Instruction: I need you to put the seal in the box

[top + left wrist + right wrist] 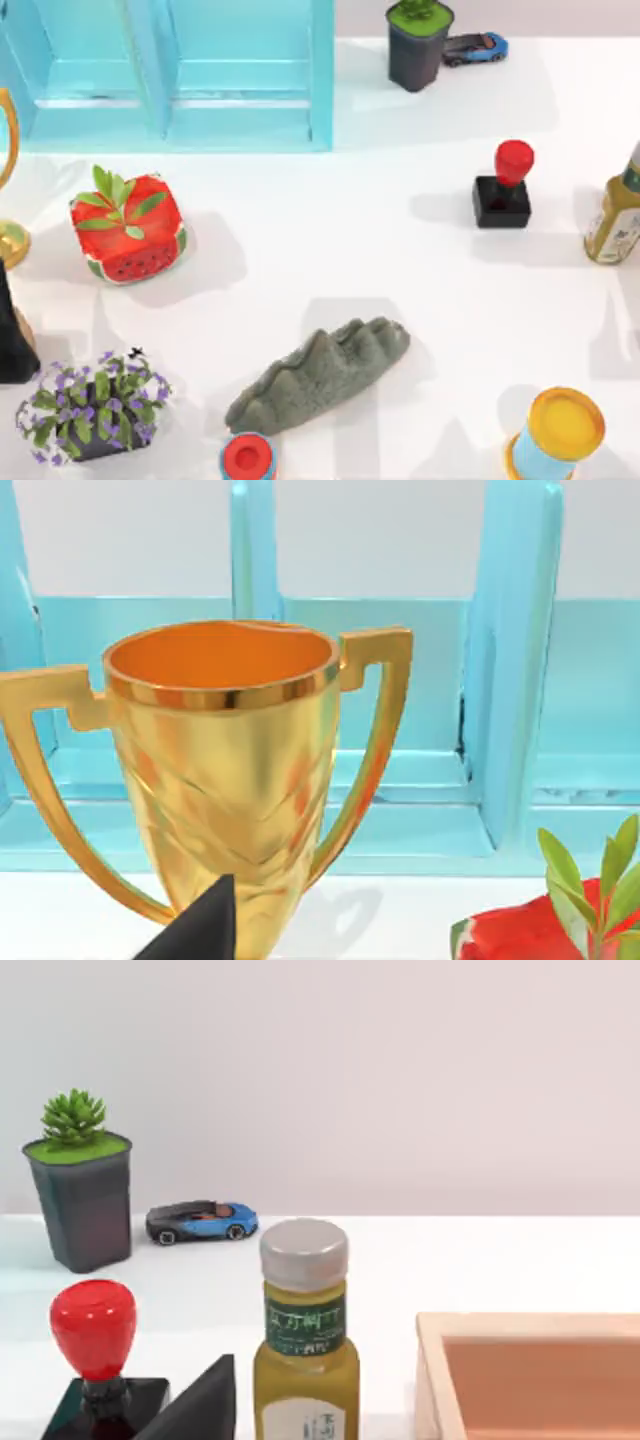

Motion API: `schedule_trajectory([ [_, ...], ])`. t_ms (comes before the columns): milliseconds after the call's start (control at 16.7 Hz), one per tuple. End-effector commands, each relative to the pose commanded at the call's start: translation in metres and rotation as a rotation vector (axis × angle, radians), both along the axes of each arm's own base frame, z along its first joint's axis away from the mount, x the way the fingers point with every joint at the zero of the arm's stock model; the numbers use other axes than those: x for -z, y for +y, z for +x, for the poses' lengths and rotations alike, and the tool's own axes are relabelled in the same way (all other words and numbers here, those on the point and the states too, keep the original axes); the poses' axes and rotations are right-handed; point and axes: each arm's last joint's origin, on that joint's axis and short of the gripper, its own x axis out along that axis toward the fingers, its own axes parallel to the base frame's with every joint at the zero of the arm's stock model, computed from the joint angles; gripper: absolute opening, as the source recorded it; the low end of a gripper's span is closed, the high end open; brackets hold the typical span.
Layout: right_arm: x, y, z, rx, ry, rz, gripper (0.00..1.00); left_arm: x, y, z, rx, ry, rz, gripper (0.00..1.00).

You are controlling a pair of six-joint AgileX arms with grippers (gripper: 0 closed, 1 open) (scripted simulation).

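At the far left edge of the top view, a gold trophy (10,235) stands partly cut off, and the left wrist view has it close up, in front of the turquoise shelf unit (200,75) that spans the upper left of the frame. A black shape at the left edge below the trophy looks like part of my left arm; whether its pincer is spread or pressed together cannot be told. Right of the trophy sits a watermelon-patterned pot (128,232) with a green leafy sprig, and in the lower left a planter of purple flowers (92,405). At bottom centre stands a red-capped blue cylinder (247,458), just beside the lower end of a grey rock-shaped ridge (320,375) that lies slanting across the middle.

At top centre-right a dark pot with a green succulent (418,42) stands next to a blue toy car (476,48). The seal (503,187) stands upright on the white table (360,250) at centre right, red knob above black block, apart from everything else. At the right edge is a bottle of yellowish oil (613,222), and in the lower right a blue cylinder with a yellow top (555,435). The right wrist view shows a pale wooden box (530,1370) beside the bottle; my right pincer's state cannot be told.
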Motion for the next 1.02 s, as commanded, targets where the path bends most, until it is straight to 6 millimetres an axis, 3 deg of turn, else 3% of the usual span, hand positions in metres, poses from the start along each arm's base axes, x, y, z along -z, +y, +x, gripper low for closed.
schedule_trajectory([
  [300, -0.011, -0.001, 0.0, 0.009, 0.044, 0.009, 1.0, 0.0, 0.0, 0.0, 0.0, 0.0, 0.0, 1.0],
  [600, -0.069, -0.004, 0.011, 0.057, 0.245, 0.056, 1.0, 0.0, 0.0, 0.0, 0.0, 0.0, 0.0, 1.0],
  [780, -0.124, -0.007, 0.036, 0.091, 0.401, 0.093, 1.0, 0.0, 0.0, 0.0, 0.0, 0.0, 0.0, 1.0],
  [1020, -0.185, -0.008, 0.101, 0.123, 0.642, 0.136, 1.0, 0.0, 0.0, 0.0, 0.0, 0.0, 0.0, 1.0],
])
